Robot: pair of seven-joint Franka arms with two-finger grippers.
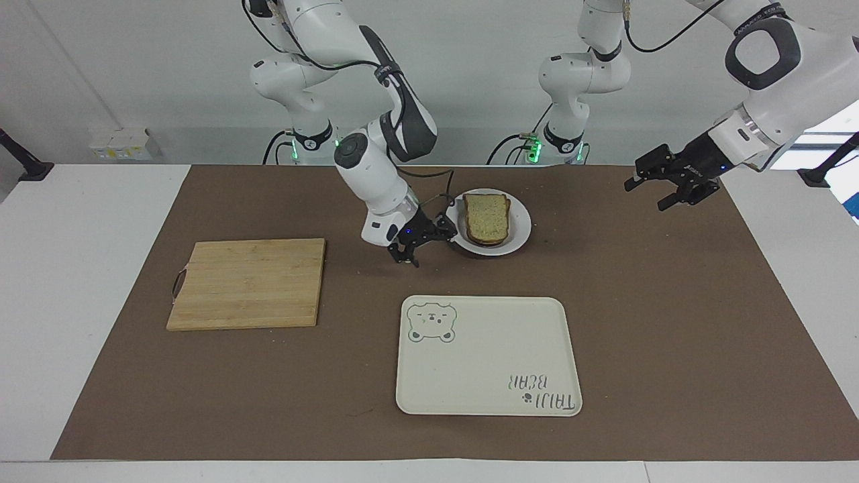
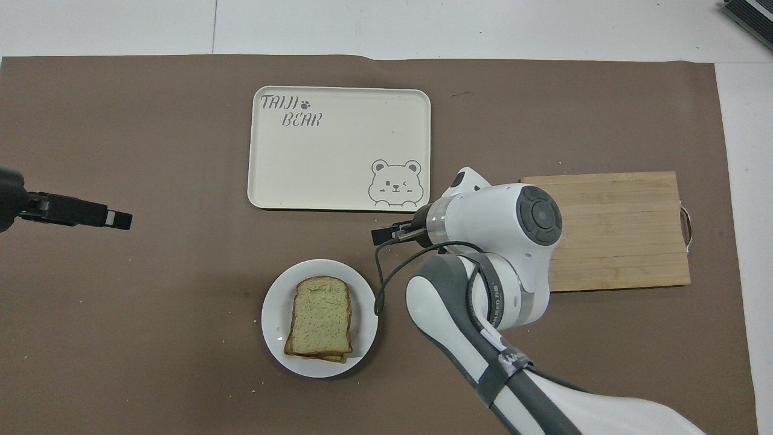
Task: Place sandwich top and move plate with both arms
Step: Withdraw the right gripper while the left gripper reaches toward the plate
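The sandwich top (image 1: 488, 216) (image 2: 320, 313), a pale bread slice with a brown crust, lies on another slice on the small white plate (image 1: 522, 231) (image 2: 273, 314). Nothing touches it. My right gripper (image 1: 427, 246) (image 2: 384, 234) is open and holds nothing; it hangs low over the brown mat just beside the plate, on the side toward the right arm's end of the table. My left gripper (image 1: 649, 193) (image 2: 118, 219) is open and holds nothing, raised over the mat toward the left arm's end, well apart from the plate.
A cream tray (image 1: 486, 355) (image 2: 338, 151) with a bear drawing lies farther from the robots than the plate. A wooden cutting board (image 1: 248, 283) (image 2: 628, 241) lies toward the right arm's end; the right arm's wrist covers part of it from above.
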